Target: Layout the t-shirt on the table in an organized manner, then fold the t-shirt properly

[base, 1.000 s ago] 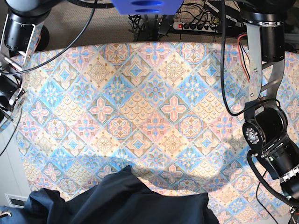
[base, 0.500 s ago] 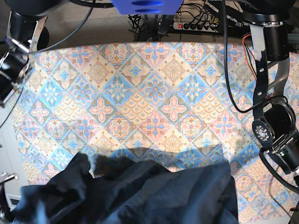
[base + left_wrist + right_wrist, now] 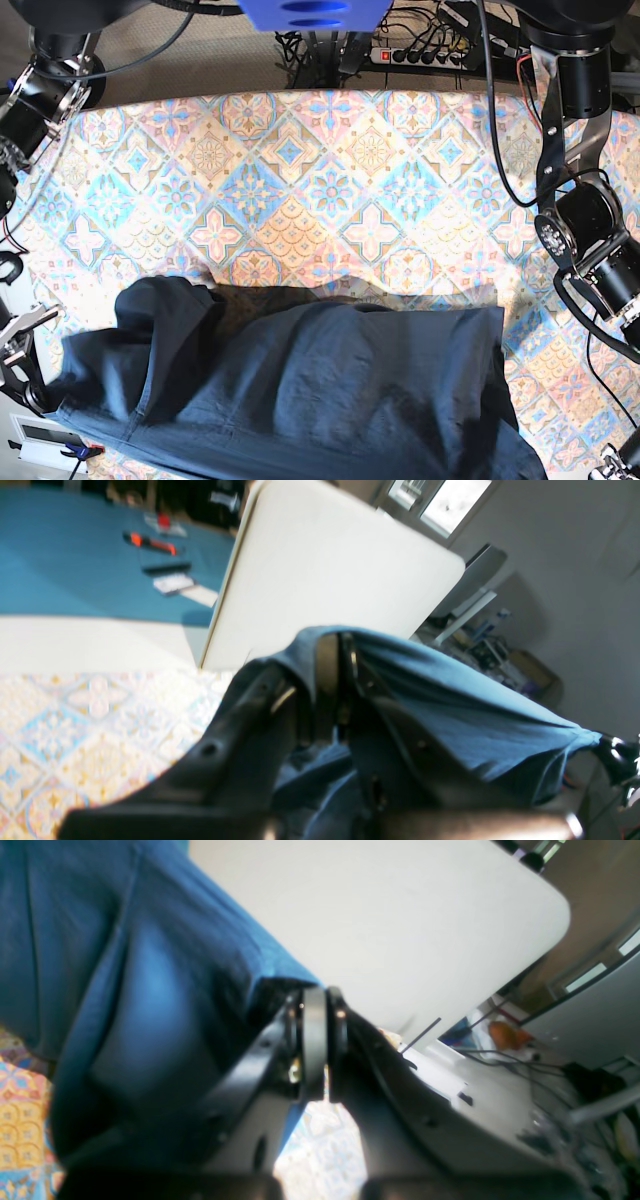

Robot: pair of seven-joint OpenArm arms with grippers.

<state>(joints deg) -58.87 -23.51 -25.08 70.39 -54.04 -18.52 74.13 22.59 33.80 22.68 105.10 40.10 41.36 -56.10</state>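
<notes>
T-shirt [image 3: 330, 390] now spreads farther across table [image 3: 330, 170].

Both arms reach to the near corners, the left gripper [image 3: 332, 680] and right gripper [image 3: 315, 1040] each clamped tight on the t-shirt [image 3: 330, 390].

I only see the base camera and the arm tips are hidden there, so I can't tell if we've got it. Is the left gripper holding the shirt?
Observer: Yes. The left wrist view shows the left gripper shut, with the shirt draped over its tip.
Operator: And the other one?
Observer: The right gripper is shut too, with shirt cloth pinched at its tip and hanging beside it.
Operator: Is the held bit lying flat?
Observer: It looks lifted; the left wrist view shows the table below it.
</notes>
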